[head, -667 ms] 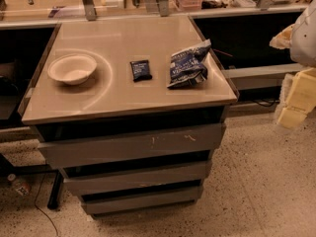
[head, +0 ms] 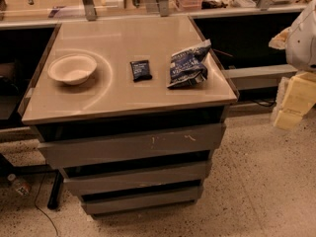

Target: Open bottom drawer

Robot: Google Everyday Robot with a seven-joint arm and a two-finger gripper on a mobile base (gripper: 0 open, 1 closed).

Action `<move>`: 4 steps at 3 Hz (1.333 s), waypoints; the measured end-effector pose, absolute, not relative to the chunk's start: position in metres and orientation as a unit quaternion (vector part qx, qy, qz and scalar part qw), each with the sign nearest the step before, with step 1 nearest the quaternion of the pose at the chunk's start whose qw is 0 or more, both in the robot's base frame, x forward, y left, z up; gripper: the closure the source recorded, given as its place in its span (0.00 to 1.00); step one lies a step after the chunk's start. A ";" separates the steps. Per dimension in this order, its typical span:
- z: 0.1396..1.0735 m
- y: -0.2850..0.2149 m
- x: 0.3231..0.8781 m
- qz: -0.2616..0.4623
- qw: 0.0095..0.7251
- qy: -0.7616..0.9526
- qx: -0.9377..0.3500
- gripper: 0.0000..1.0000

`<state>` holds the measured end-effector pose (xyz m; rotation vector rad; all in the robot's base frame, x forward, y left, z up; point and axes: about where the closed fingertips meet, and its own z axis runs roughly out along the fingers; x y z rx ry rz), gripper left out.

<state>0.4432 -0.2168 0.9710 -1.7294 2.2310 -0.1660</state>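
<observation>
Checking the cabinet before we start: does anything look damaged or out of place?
The top drawer front has white scratches right of its middle. The crumpled bag lies near the right edge of the tabletop. The bottom drawer looks shut and unmarked. The gripper hangs at the far right, apart from the drawers.

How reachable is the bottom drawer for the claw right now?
Probably yes: the claw hangs beside the cabinet, on its right in the camera view, and only floor lies between it and the low bottom drawer.

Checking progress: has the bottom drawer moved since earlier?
No: bottom drawer still lines up under the middle drawer front; the hand hangs right of the cabinet.
</observation>
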 end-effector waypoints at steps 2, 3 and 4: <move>0.819 -0.192 0.426 0.032 0.123 0.781 -0.611 0.00; 0.696 -0.170 0.406 0.099 0.087 0.780 -0.611 0.00; 0.697 -0.170 0.406 0.099 0.087 0.780 -0.611 0.00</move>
